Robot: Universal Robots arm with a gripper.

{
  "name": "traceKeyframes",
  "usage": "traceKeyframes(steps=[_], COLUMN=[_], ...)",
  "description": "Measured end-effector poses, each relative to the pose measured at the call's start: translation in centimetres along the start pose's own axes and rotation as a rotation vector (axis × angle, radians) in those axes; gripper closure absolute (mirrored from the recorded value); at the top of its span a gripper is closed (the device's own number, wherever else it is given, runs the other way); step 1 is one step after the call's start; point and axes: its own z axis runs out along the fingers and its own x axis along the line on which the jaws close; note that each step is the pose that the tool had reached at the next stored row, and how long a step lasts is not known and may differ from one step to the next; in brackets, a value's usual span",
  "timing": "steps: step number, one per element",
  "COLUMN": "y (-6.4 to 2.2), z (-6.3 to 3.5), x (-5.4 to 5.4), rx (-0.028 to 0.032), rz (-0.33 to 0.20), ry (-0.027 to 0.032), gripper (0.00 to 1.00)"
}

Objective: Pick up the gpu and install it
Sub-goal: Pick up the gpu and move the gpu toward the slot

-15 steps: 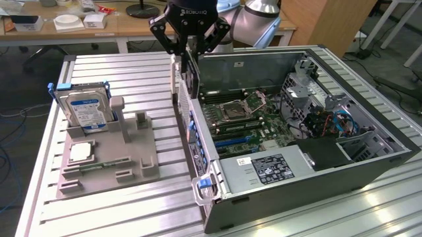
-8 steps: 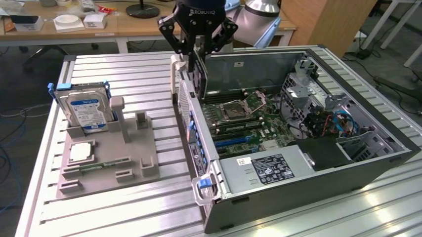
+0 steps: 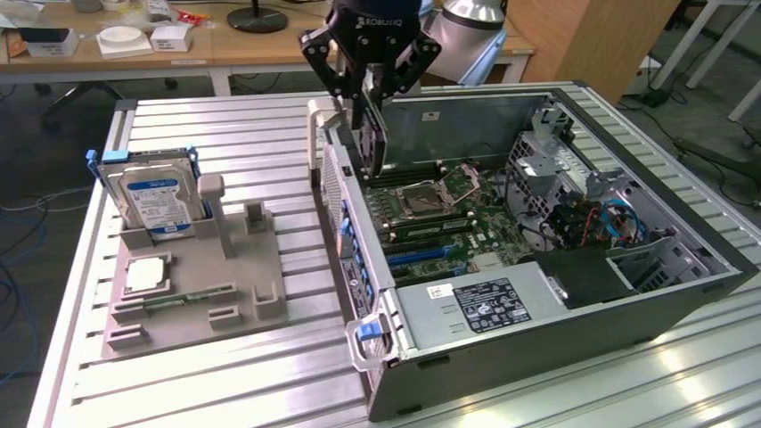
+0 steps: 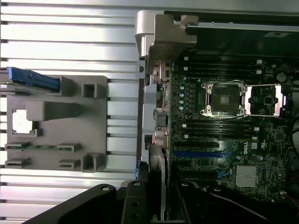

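Observation:
The gpu (image 3: 367,143) is a thin black card that hangs on edge, upright, from my gripper (image 3: 369,91), whose black fingers are shut on its top. It hovers over the rear wall side of the open computer case (image 3: 618,134), above the motherboard (image 3: 446,214) and clear of it. In the wrist view the gpu (image 4: 160,184) appears edge-on with its pale bracket, running up the picture from my gripper (image 4: 156,207) alongside the case's rear wall. A blue expansion slot (image 4: 196,153) lies on the board just beside the card's line.
A grey fixture (image 3: 238,285) on the slatted table at the exterior view's left holds a hard drive with a blue label (image 3: 155,201), a processor chip (image 3: 145,275) and a green memory stick (image 3: 178,299). Inside the case are a power supply (image 3: 482,303) and cables (image 3: 594,223).

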Motion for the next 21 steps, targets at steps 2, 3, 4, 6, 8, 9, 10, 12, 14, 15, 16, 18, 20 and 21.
traceKeyframes(steps=[2,3,4,6,8,9,10,12,14,15,16,18,20,21], y=[0.00,-0.01,-0.01,-0.01,-0.02,-0.02,-0.02,-0.02,-0.03,-0.03,-0.03,-0.04,-0.04,-0.04], z=[0.00,0.00,-0.01,-0.01,-0.02,-0.02,-0.02,-0.03,-0.04,-0.04,-0.04,-0.05,-0.06,-0.06], x=[-0.3,-0.5,-0.7,-1.0,-1.3,-1.5,-1.7,-2.0,-2.3,-2.5,-2.7,-3.0,-3.4,-3.5], rx=[-0.0001,-0.0001,-0.0001,-0.0001,-0.0001,-0.0001,-0.0001,0.0000,0.0000,0.0000,0.0000,-0.0001,0.0001,0.0000], rz=[0.000,0.000,0.000,0.000,0.000,0.000,0.000,0.000,0.000,0.000,0.000,-0.001,-0.001,-0.001], ry=[0.0000,-0.0001,0.0000,0.0000,0.0000,0.0000,0.0000,0.0001,0.0000,0.0001,0.0001,0.0000,0.0000,0.0001], gripper=[0.73,0.73,0.73,0.73,0.73,0.73,0.73,0.73,0.73,0.73,0.73,0.73,0.73,0.73])
